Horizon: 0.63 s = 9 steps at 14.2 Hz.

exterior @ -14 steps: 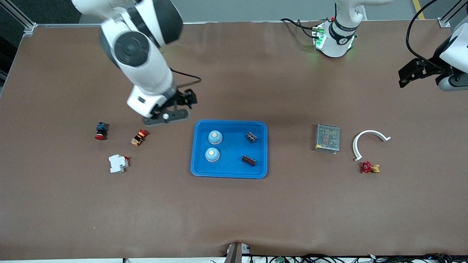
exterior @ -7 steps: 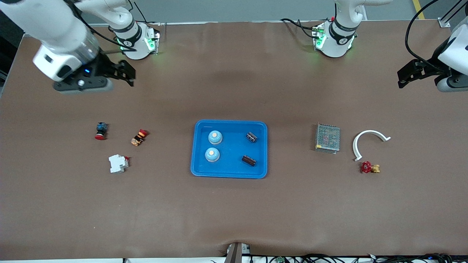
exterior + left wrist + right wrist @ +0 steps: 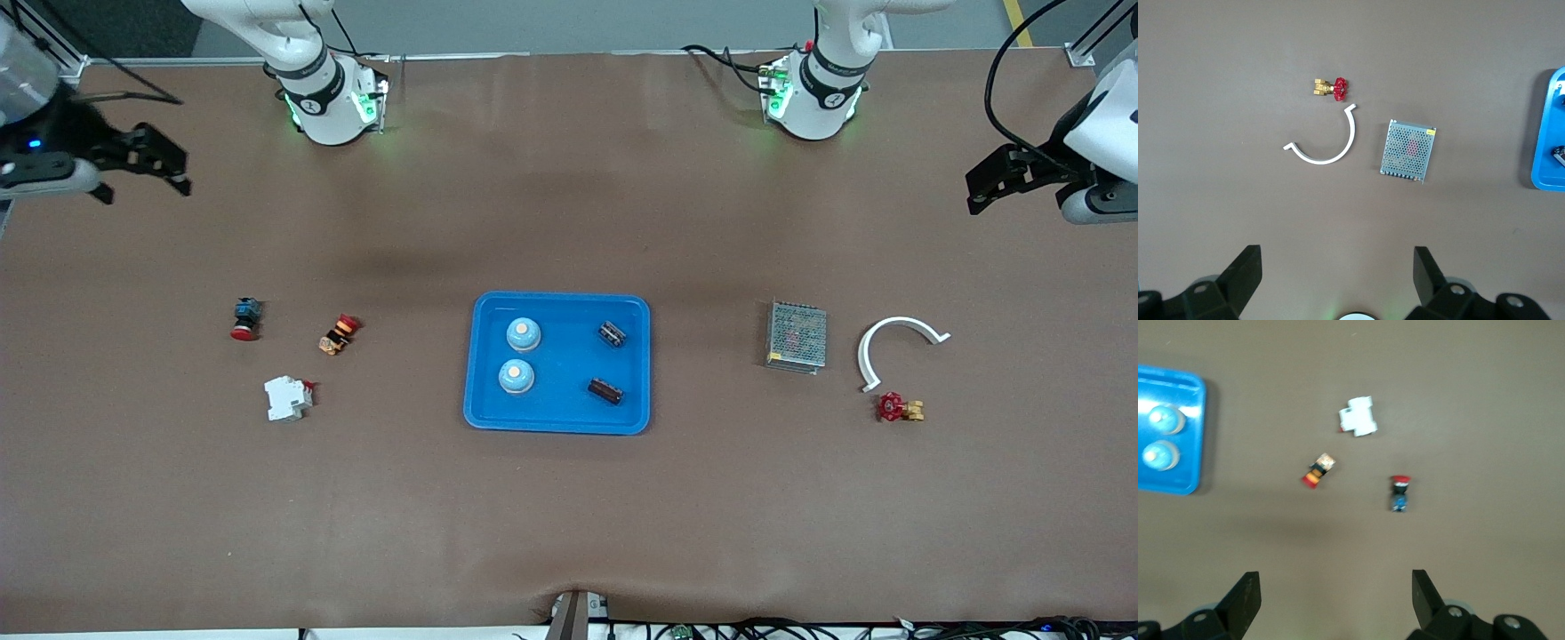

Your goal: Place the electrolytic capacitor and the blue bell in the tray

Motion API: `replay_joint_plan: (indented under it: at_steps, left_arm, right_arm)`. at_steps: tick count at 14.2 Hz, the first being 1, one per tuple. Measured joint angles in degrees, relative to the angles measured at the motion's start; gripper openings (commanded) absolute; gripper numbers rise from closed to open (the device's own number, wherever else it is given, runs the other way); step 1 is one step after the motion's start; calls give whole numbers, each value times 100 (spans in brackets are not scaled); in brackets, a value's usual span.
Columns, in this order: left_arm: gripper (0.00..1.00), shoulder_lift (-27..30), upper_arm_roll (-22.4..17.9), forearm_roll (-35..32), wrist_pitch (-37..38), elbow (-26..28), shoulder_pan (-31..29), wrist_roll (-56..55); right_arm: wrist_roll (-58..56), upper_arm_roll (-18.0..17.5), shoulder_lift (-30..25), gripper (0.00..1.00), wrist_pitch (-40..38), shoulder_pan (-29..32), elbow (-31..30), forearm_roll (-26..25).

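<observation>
The bright blue tray [image 3: 557, 420] lies at the table's middle. In it are two blue bells [image 3: 524, 334] [image 3: 516, 376] and two dark electrolytic capacitors [image 3: 612, 333] [image 3: 605, 390]. The tray's edge shows in the right wrist view [image 3: 1191, 440] with both bells [image 3: 1165, 420], and in the left wrist view [image 3: 1545, 133]. My right gripper [image 3: 147, 160] is open and empty, high over the right arm's end of the table. My left gripper [image 3: 996, 182] is open and empty, high over the left arm's end, waiting.
Toward the right arm's end lie a red-capped blue button [image 3: 245, 319], an orange-red switch [image 3: 339, 334] and a white breaker [image 3: 287, 397]. Toward the left arm's end lie a metal mesh box [image 3: 797, 335], a white curved clip [image 3: 896, 342] and a red-handled brass valve [image 3: 899, 408].
My right arm has swung up and away from beside the tray to the right arm's end of the table. The left arm and the things in the tray have not moved.
</observation>
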State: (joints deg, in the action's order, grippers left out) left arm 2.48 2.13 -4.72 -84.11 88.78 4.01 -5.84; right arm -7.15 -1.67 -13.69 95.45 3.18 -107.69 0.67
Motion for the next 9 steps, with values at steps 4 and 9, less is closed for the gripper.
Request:
replay_joint_plan:
  at_steps: [4,9]
  left_arm:
    - [100,0,-2,0,23,13,-2,0]
    - [100,4,-2,0,39,14,-3,0]
  right_arm:
    - [-46,36,-16,100,211,59,-53,-2]
    - [-26,55,674,100,-299,143,1306,-9]
